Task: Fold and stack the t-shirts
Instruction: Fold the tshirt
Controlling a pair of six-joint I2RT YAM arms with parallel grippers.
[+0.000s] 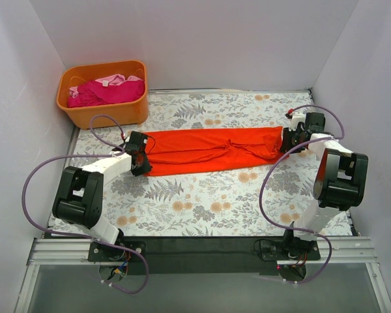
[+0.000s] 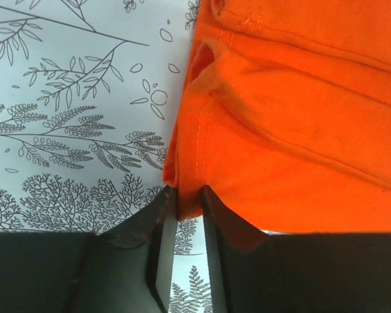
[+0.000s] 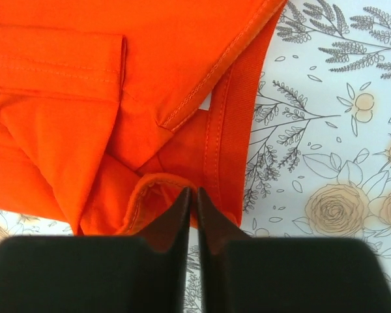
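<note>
A bright orange-red cloth t-shirt [image 1: 212,150] is laid out flat on the flowery table [image 1: 202,208]. It is stretched in a long strip from left to right. Its long sides are already folded in, so the first fold looks done.

The bottom hem end of the shirt [image 2: 300,130] is pinched by the jaws of the left arm [image 1: 107,166]. The jaws are nearly closed, and a corner of the cloth is caught between them. The neck end of the shirt [image 3: 85,98] is pinched by the jaws of the right arm [image 1: 329,143]. Those jaws are nearly closed on the cloth edge.

The shirt is not yet folded across, so the two ends most likely have to be brought together next. After that, a place for the stack must be picked.

A dark pink shirt [image 1: 107,92] and a pale pink one [image 1: 111,80] are bunched up in the hard orange plastic tub [image 1: 104,114] at the far left corner. Nothing is folded there and no stack is started, so most of the job is left.
</note>
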